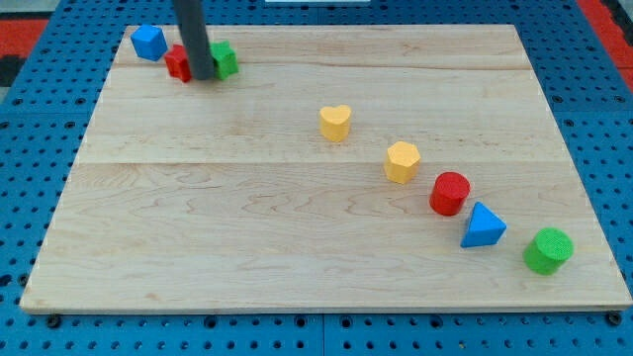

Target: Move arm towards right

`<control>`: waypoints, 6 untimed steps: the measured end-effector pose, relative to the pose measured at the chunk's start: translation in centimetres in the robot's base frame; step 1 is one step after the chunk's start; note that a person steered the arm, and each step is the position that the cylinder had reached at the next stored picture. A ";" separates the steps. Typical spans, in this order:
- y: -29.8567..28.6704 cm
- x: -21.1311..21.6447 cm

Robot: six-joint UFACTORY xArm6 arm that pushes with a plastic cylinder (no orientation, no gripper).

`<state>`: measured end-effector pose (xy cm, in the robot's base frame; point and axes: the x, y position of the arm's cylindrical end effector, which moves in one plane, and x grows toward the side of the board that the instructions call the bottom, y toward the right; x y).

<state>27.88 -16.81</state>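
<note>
My tip (201,75) is at the view's top left, at the lower end of the dark rod. It stands between a red block (177,63) on its left and a green block (225,59) on its right, and the rod hides part of both. A blue block (148,42) lies just left of the red one. A yellow heart block (335,122) sits near the middle. A yellow hexagon block (402,161), a red cylinder (450,193), a blue triangle block (482,226) and a green cylinder (548,249) run in a line down to the view's bottom right.
The blocks lie on a light wooden board (247,237). A blue pegboard (593,119) surrounds the board on all sides.
</note>
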 end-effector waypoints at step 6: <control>8.0 2.7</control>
